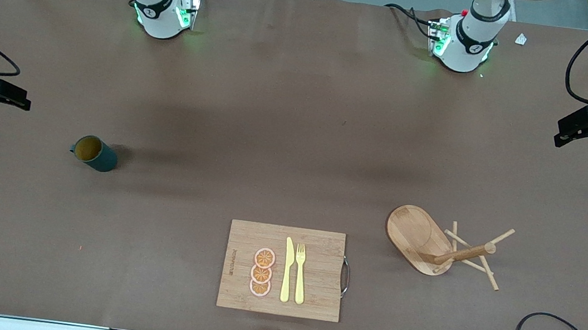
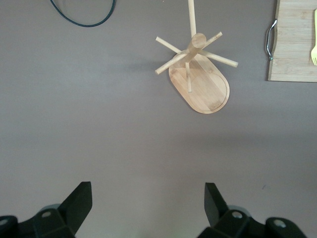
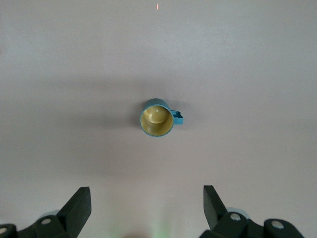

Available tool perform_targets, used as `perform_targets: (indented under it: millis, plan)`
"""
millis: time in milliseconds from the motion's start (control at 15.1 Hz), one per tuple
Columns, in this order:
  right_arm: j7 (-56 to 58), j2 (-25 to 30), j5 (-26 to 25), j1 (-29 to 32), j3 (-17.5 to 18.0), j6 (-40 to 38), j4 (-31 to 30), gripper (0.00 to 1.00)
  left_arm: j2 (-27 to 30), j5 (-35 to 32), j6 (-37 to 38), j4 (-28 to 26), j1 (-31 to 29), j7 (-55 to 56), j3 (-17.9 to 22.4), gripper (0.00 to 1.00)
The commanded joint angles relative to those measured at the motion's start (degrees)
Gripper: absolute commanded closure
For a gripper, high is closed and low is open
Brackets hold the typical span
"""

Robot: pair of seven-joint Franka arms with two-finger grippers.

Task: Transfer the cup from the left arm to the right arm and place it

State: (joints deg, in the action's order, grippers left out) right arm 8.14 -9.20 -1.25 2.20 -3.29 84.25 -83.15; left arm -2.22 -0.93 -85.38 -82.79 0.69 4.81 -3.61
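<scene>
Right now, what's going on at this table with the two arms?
Nothing is being handled any more. The cup stands upright on the table toward the right arm's end. The right gripper hangs open up at that end, with the cup in its wrist view. The left gripper waits open at the left arm's end, its wrist view looking down on the wooden peg rack. A cutting board with a knife, fork and orange slices lies nearer the front camera.

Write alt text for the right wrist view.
A small teal cup with a tan inside stands upright on the plain brown table, its little handle sticking out to one side. The right gripper hangs above it, fingers wide open and holding nothing.
</scene>
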Motion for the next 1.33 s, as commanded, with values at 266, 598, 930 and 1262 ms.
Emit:
perform_targets:
  millis: [266, 598, 930, 1262]
  plan:
    - [-1.8, 11.7, 0.5, 0.6, 0.7, -0.2, -8.1, 0.00, 1.4, 0.2, 0.2, -1.1, -0.6, -0.5, -0.5, 0.00]
    - [-1.5, 14.4, 0.5, 0.8, 0.7, -1.1, -9.4, 0.00, 1.3, 0.1, 0.2, -1.1, -0.5, -0.5, -0.5, 0.00]
    - [-1.1, 14.0, 0.5, 0.7, 0.8, -1.0, -8.6, 0.00, 1.4, 0.1, 1.0, -1.1, -0.2, 0.5, -1.7, 0.00]
    - [-1.0, 13.6, 0.3, 0.6, 0.8, -1.1, -6.0, 0.00, 1.3, 0.0, 1.2, -0.8, -0.2, -0.2, -1.7, 0.00]
